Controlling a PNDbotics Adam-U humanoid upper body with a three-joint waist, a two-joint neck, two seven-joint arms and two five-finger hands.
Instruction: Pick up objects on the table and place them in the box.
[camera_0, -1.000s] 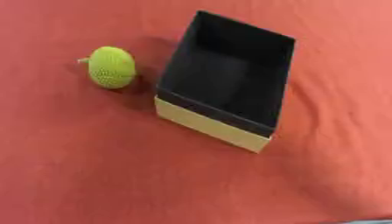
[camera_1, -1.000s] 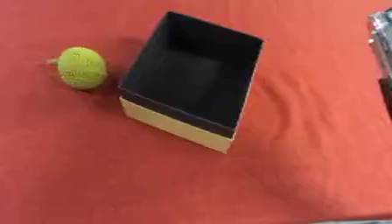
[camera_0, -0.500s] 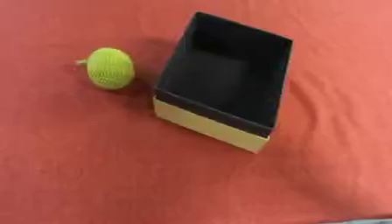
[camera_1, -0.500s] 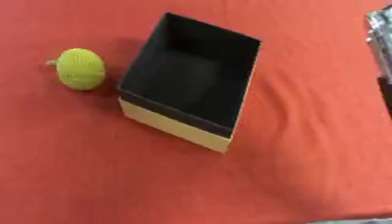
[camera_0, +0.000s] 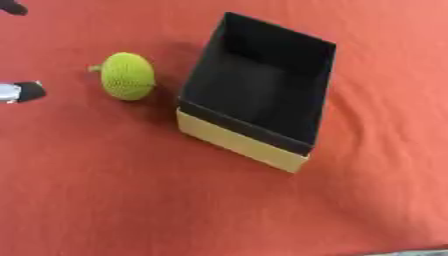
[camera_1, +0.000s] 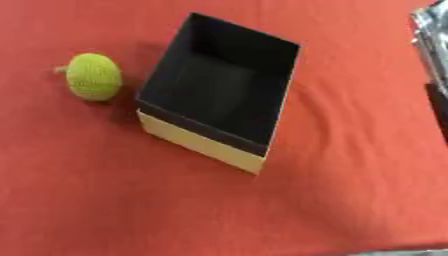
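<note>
On the red cloth-covered tabletop (camera_0: 131, 190), left of centre, sits a small yellow-green knitted ball w/ a short stub at its left end (camera_0: 128, 76). It lies on its side, just beside the box's left wall but apart from it, not inside. The open rectangular box w/ black inner walls and a tan outer front face (camera_0: 241, 142) stands askew, its long axis running from upper right to lower left; interior looks dark and nothing shows in it. Cloth has light creases to the right of the box.

At the left edge of the left eye view, two dark bits show: a black tip at the top corner and a black-and-silver tip of the left robot hand (camera_0: 26, 91) lower down, near the ball but apart from it. Too little shows; cannot tell if its fingers are spread or curled. At the right edge of the right eye view, a silver-and-black part (camera_1: 430, 35) shows; can't make out what it is.
</note>
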